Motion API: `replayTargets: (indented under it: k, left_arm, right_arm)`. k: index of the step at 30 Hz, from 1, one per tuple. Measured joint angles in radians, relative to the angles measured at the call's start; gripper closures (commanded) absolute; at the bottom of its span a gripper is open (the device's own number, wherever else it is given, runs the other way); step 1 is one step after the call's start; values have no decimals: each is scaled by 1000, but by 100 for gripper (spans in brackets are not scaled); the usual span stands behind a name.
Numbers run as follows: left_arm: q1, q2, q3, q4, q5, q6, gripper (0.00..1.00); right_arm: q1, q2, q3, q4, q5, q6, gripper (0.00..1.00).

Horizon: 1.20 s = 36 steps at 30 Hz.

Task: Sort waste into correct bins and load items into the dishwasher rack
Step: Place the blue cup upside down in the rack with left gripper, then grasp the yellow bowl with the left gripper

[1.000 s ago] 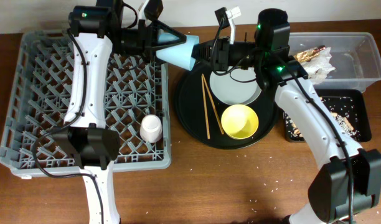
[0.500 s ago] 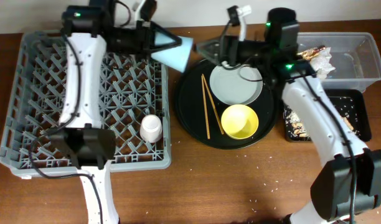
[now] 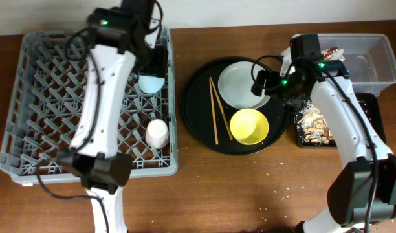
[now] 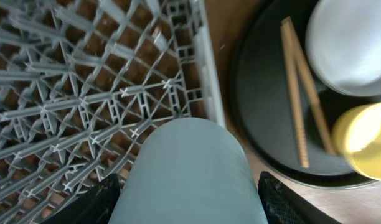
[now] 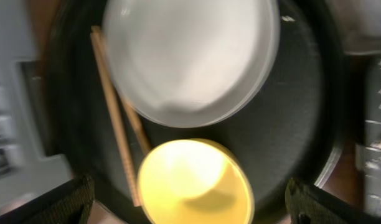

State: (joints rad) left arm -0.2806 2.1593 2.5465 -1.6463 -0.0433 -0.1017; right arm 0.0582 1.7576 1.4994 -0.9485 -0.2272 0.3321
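Observation:
My left gripper [image 4: 187, 208] is shut on the light blue cup [image 4: 190, 168], its black fingers [image 4: 84, 202] pressed to both sides. From overhead the cup [image 3: 151, 83] hangs over the back right part of the grey dishwasher rack [image 3: 49, 97]. A white cup [image 3: 156, 133] stands in the rack. My right gripper [image 5: 190, 208] is open and empty above the yellow bowl [image 5: 193, 183] and the grey-white plate [image 5: 190, 56]. Overhead, that gripper [image 3: 261, 85] is at the plate's [image 3: 240, 84] right edge. Two wooden chopsticks [image 3: 215, 110] lie left of the bowl [image 3: 250, 126].
Plate, bowl and chopsticks sit on a large round black tray [image 3: 198, 123]. A clear tub [image 3: 373, 65] at the back right holds a crumpled napkin and a wrapper [image 3: 330, 55]. In front of it a shallow black tray [image 3: 373, 126] holds food scraps [image 3: 311, 123].
My left arm carried the blue cup from the round tray's back edge left over the rack. My right gripper opened and moved down and right over the plate.

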Motion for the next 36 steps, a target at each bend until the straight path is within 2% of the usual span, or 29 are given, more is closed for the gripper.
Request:
replayTargets:
  k: [4, 9, 17, 18, 19, 22, 27, 30, 33, 36]
  left_arm:
    - [-4, 43, -164, 112, -44, -14, 45]
    - [-4, 44, -354, 238, -47, -31, 45]
    - [-4, 44, -481, 333, -47, -31, 44]
    - [-4, 44, -501, 349, -50, -32, 33]
    - [-3, 44, -506, 356, -51, -32, 27]
    - [-2, 44, -520, 369, -63, -39, 14]
    - [3, 44, -520, 367, -80, -42, 13]
    - [1, 46, -429, 271, -66, -41, 13]
    - [-2, 59, -132, 61, 32, -19, 13]
    - [-3, 56, 101, -37, 134, -4, 14]
  right_arm:
    - [1, 0, 0, -31, 120, -1, 2]
    - [1, 0, 0, -51, 161, -3, 2]
    - [1, 0, 0, -65, 167, -3, 2]
    - [1, 0, 0, -66, 167, -4, 1]
    - [1, 0, 0, -66, 167, -3, 1]
    - [1, 0, 0, -66, 167, -4, 2]
    - [2, 0, 0, -64, 168, -4, 1]
    - [2, 0, 5, -91, 168, -19, 2]
    - [-5, -28, 113, -267, 198, -29, 2]
    - [-33, -165, 215, -330, 210, -31, 2]
